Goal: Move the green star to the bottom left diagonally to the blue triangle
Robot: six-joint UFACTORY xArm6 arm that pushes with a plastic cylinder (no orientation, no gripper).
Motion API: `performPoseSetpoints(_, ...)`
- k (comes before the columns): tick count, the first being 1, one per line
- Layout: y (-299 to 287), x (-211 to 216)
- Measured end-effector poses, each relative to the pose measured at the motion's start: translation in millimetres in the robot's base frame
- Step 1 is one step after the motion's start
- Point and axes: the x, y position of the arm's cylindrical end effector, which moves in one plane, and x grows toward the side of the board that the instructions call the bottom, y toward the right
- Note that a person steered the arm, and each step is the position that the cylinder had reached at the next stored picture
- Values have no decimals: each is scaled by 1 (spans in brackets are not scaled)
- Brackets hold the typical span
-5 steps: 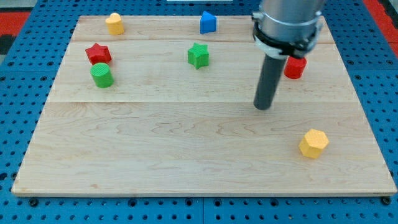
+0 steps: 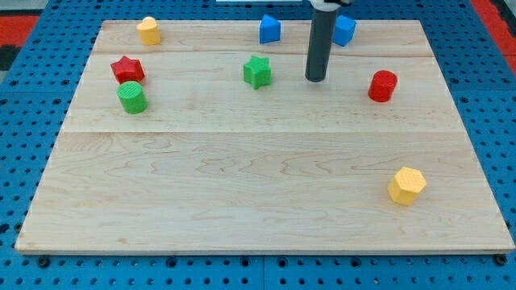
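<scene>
Toward the upper middle of the wooden board (image 2: 242,193), my tip (image 2: 316,80) is being pressed to the surface at the end of the straight dark rod, whose upper part is being cut off by the view's top edge. Nothing is being held or touched by it; bare wood is being shown on every side of the tip.

From the tip, the green star (image 2: 257,72) is sitting near, at about nine o'clock, with a clear gap between them. At roughly eleven o'clock, the blue triangle (image 2: 270,29) is standing close to the board's top edge; the star is lying just below it and slightly to the view's left. At about one o'clock, a second blue block (image 2: 345,30) is being partly hidden behind the rod, so its shape cannot be told for certain. At three o'clock, the red cylinder (image 2: 383,85) is resting well apart from the tip.

Farther out, at nine o'clock, the red star (image 2: 127,69) and the green cylinder (image 2: 131,97) are sitting just beside each other near the board's left side. At ten o'clock, a yellow block (image 2: 148,31) is standing in the top left corner. At five o'clock, the yellow hexagonal block (image 2: 406,185) is lying alone, well apart from everything else.
</scene>
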Motion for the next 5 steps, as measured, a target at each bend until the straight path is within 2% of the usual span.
performPoseSetpoints(1, -18, -15)
performPoseSetpoints(2, -81, -20)
performPoseSetpoints(4, -166, -23)
performPoseSetpoints(5, -179, -23)
